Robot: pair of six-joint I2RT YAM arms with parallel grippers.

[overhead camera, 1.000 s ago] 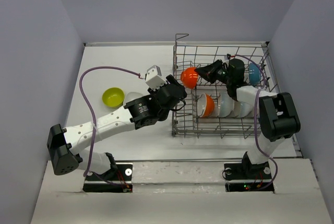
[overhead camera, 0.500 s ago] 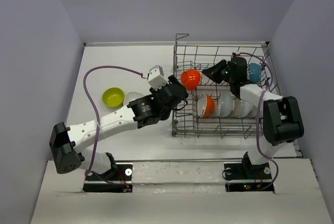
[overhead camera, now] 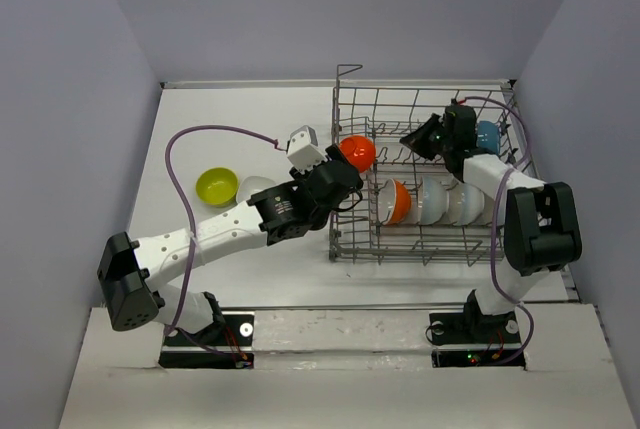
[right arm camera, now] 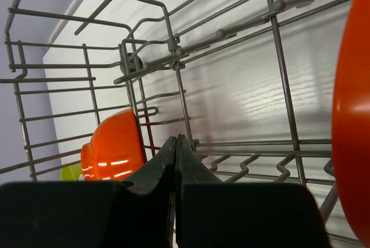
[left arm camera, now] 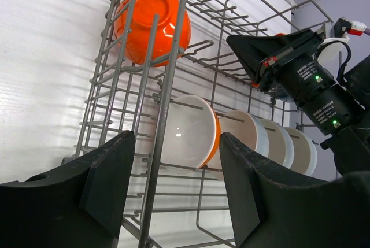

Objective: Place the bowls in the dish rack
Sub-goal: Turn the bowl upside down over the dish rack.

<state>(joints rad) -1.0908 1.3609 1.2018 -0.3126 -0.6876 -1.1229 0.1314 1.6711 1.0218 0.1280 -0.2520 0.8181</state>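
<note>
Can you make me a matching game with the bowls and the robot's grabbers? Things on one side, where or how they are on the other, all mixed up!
Things:
1. yellow-green bowl
2. blue bowl
3. left gripper
4. right gripper

Place or state:
A. shut
B. in the dish rack, far right corner
C. open
D. on the table, outside the dish rack

Pairs: 1-D, 2-B, 3-C, 4-A
</note>
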